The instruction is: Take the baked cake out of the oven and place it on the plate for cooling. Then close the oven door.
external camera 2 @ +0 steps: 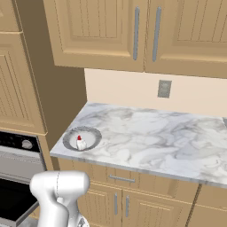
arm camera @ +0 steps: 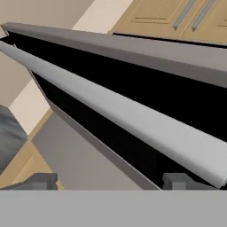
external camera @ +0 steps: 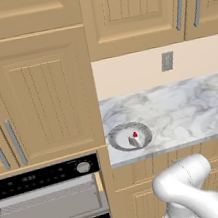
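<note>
Marble tabletop (external camera: 192,106) already carries the cake (external camera: 135,140) on the plate (external camera: 117,140), so closing the oven door (arm camera: 146,95) remains: the hand (arm camera: 106,181), fingers wide and empty, should push squarely under the handle (arm camera: 119,115), avoiding a glancing slip.

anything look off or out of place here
Only the oven door: it is not shut, and the oven cavity shows open in the left base view. The baked cake sits upright on the plate on the marble counter. Nothing spilled or damaged.
</note>
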